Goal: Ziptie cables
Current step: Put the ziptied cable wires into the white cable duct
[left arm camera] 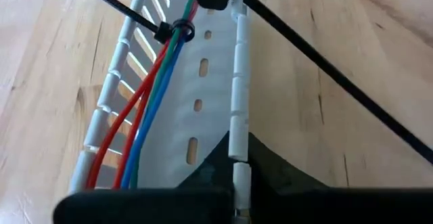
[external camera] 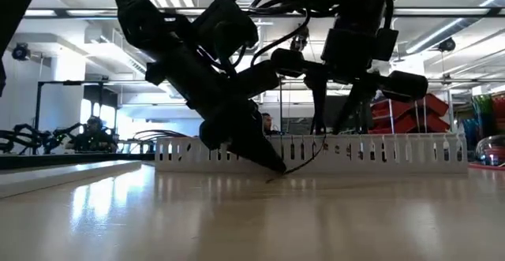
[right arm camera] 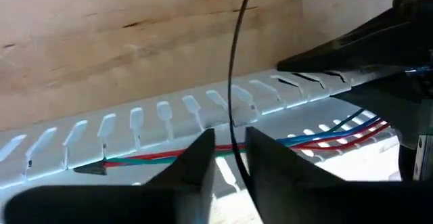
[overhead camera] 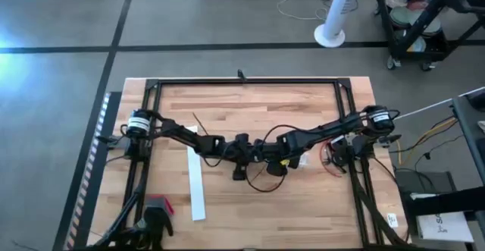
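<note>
The cables [left arm camera: 145, 95] are red, green and blue wires lying along the inside of a white slotted duct [left arm camera: 196, 109]. A black ziptie [left arm camera: 180, 29] is looped around them. At the table's middle my left gripper [left arm camera: 237, 158] is shut on one duct wall. Beside it my right gripper [right arm camera: 230, 139] points down over the duct [right arm camera: 135, 132], fingers slightly apart. A thin black strand [right arm camera: 233, 82] runs between them; I cannot tell whether it touches them. In the high view the arms hide most of the duct. My left gripper pinches the duct's slotted side wall [left arm camera: 237, 132] between its two fingers, one inside the channel and one outside. In the low view the gripper [external camera: 268, 162] slants down to the table top. The duct rests on the table.
A long white flat strip [overhead camera: 195, 183] lies on the table left of the grippers, pointing toward the near edge. A thin black wire loop [overhead camera: 265, 184] lies near the grippers. A black frame [overhead camera: 242, 81] borders the table. A red-and-black tool [overhead camera: 158, 209] sits at the near left.
</note>
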Robot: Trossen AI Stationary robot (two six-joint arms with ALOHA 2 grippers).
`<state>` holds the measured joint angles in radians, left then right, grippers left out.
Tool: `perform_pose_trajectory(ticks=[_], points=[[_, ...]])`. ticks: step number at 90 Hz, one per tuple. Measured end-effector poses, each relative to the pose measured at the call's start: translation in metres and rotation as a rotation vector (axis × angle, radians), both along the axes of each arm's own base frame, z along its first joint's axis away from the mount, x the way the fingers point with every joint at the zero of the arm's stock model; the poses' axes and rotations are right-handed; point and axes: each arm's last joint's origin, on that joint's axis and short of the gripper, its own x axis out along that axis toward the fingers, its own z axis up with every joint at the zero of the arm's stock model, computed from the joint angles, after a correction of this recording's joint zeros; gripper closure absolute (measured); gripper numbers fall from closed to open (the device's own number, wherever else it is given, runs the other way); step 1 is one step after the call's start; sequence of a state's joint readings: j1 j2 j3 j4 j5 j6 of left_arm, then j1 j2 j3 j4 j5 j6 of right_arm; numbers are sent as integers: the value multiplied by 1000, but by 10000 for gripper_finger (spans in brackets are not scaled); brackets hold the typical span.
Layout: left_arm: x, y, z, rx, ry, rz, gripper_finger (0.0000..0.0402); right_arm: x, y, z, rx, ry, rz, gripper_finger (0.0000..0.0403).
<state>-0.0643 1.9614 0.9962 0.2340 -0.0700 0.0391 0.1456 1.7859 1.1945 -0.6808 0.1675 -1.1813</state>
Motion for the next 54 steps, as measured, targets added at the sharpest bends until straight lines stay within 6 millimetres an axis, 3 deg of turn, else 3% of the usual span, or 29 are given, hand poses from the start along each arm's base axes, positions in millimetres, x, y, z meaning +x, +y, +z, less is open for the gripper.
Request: perform_pose_trajectory(ticks=[11,26,54], points=[[0,0,0,-5,-3,5,401,1,4,5,-83,-14,-15,280],[2,1,1,-8,-14,10,401,0,15,25,-58,-49,-20,260],[1,1,1,-18,-12,21,401,-2,26,28,66,-55,-145,269]])
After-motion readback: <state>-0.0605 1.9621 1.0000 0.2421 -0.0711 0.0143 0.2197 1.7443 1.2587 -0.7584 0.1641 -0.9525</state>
